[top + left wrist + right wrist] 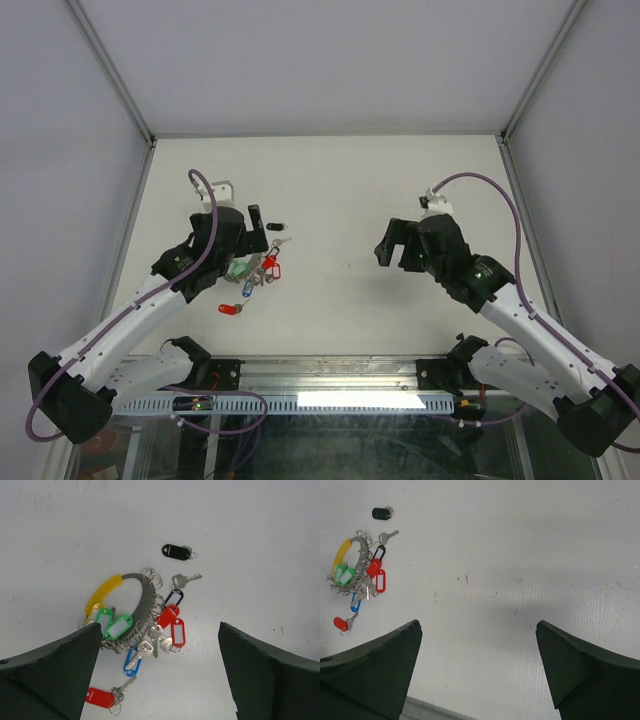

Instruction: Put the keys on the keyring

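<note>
My left gripper (158, 647) and right gripper (477, 630) gape empty; left should pinch the near red-tagged silver key (100, 697) squarely, beside the grey metal keyring (142, 587).

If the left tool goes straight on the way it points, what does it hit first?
Most likely the bare table beyond the keys. Depth is hard to judge.

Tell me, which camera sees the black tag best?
The left wrist camera. There the black tag looks big and clear, close up. The right wrist camera shows it small, far off; the top camera shows only a dark speck.
</note>
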